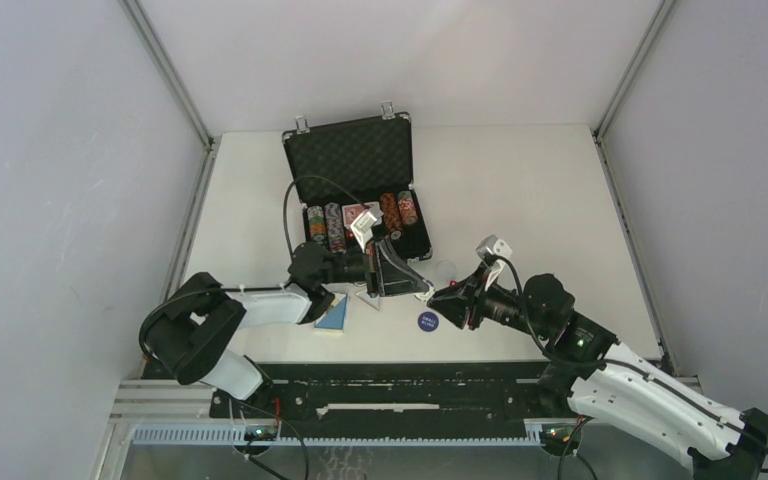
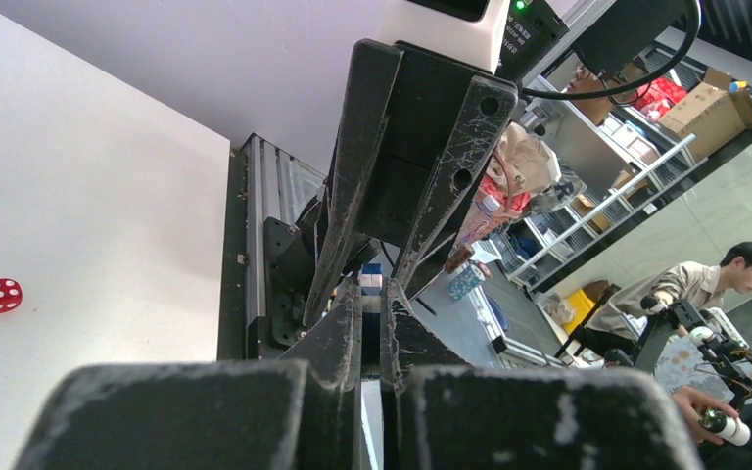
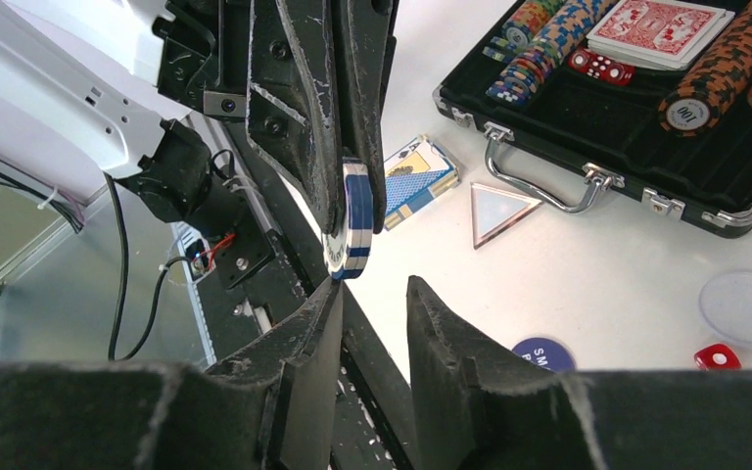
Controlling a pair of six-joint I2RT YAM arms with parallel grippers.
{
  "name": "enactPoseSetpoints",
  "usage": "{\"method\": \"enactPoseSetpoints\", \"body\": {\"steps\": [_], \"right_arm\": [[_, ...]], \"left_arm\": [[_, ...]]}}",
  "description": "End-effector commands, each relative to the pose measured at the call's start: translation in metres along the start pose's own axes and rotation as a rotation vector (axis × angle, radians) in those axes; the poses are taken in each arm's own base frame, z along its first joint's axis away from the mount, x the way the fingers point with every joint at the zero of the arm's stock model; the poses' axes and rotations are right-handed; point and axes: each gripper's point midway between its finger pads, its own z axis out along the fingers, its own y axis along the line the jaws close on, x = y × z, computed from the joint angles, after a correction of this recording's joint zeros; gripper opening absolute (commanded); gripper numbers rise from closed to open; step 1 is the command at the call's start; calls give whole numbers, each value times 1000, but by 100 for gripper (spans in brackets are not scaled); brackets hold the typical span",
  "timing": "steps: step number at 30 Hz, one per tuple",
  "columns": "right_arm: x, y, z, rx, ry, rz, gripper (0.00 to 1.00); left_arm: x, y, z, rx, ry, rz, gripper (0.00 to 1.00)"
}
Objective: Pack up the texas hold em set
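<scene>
Near row: a blue round button disc (image 3: 543, 352) is lying flat on the white table (image 1: 560, 200). A red die (image 3: 717, 356) is sitting near it, and a clear round disc (image 3: 749, 305) is lying just beyond the die. To the left, a blue card deck (image 3: 416, 176) is resting beside the left arm, with a triangular plate (image 3: 502, 209) just right of it.

Middle: the left gripper (image 2: 370, 299) is pinching a small stack of blue-and-white striped poker chips (image 3: 355, 220) on edge between fully closed fingers, clear of the table. The right gripper (image 3: 372, 313) is facing it – jaws standing partly apart, nothing between them, tips just beside the stack's lower rim. Whether they touch cannot be told.

Far: the black briefcase (image 1: 350, 155) is lying open with its lid raised and its silver handle (image 3: 539, 196) facing near. Its tray is holding rows of striped chips (image 3: 548, 44), a red card deck (image 3: 656, 20) and red dice (image 3: 602, 67).
</scene>
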Motion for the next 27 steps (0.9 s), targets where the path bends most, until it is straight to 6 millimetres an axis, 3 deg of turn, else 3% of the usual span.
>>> {"method": "enactPoseSetpoints", "body": {"steps": [1, 10, 13, 19, 25, 27], "right_arm": [[-31, 10, 2, -37, -98, -6, 39], [-42, 11, -5, -32, -144, -15, 45], [-43, 9, -5, -27, -147, -10, 50], [-45, 10, -1, -41, -149, -4, 52], [-48, 10, 8, -62, -140, 1, 32], [-49, 10, 9, -66, -145, 1, 19]], "left_arm": [[-1, -15, -2, 39, -6, 26, 1], [-9, -12, 0, 32, -22, 14, 1], [-9, -9, 0, 27, -24, 3, 1], [-7, -11, -1, 29, -22, 9, 1], [-9, -18, -1, 46, -17, 22, 1], [-9, -19, -1, 49, -13, 21, 2]]}}
